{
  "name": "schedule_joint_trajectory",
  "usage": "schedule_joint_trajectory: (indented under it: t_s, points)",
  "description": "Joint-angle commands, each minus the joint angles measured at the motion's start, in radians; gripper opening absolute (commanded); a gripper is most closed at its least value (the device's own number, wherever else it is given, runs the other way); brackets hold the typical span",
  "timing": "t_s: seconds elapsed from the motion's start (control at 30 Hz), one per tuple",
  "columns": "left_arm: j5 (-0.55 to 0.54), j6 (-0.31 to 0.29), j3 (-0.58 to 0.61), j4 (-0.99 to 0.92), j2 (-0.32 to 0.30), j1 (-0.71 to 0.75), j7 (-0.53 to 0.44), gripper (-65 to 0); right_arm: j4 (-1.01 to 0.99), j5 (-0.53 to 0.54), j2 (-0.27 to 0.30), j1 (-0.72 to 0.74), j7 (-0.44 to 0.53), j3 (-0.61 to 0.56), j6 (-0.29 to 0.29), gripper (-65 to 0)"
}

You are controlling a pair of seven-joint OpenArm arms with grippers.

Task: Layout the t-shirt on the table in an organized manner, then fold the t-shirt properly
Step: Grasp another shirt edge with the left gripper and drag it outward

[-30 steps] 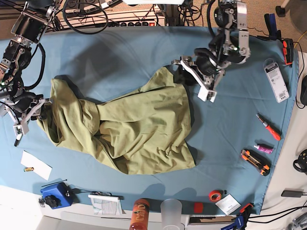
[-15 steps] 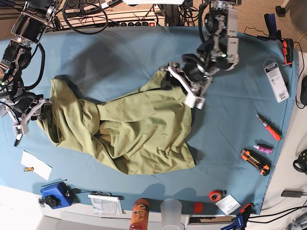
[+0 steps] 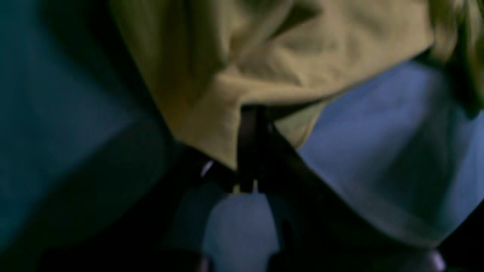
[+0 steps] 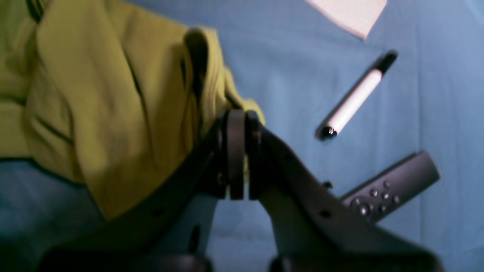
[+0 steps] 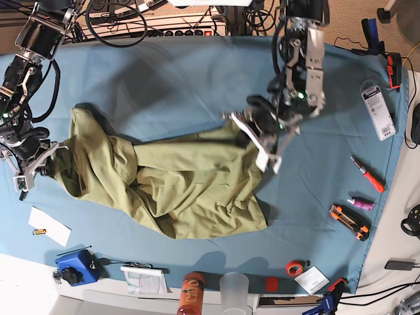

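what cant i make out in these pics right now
- Left gripper fingertips: in the left wrist view, shadow and blur hide where they meet the t-shirt.
- Cloth between the right gripper's fingers: in the right wrist view, the fingers cover it.
- T-shirt's underside: in the base view, its own folds hide it.
- White card: cut off by the right wrist view's top edge.

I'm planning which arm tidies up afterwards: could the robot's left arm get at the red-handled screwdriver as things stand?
Probably yes: the screwdriver lies uncovered on that arm's side of the table, with nothing on top. However, its tool is shut on the t-shirt and would likely need to let go first.
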Motion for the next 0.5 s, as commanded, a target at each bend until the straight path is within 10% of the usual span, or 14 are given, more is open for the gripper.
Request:
schedule_joint_trajectory:
  t_s: [0.0, 0.2, 0.47]
  points:
    - [-0.003, -0.009, -0.019, 0.035, 0.000, -0.023, -0.014, -65.0, 0.016, 0.001, 0.027, 0.027, 0.028, 0.009, -0.012, -65.0]
    - [-0.028, -0.076, -0.163, 0.100, -0.030, -0.029, 0.015, -65.0, 0.016, -0.034, 0.028, 0.078, 0.057, 0.074, -0.116, -65.0]
    - [-0.258, -0.145, -0.299, 0.144, -0.156, 0.105, 0.065, -65.0, 0.016, 0.145, 0.028, 0.004, -0.162, 0.172, -0.051, -65.0]
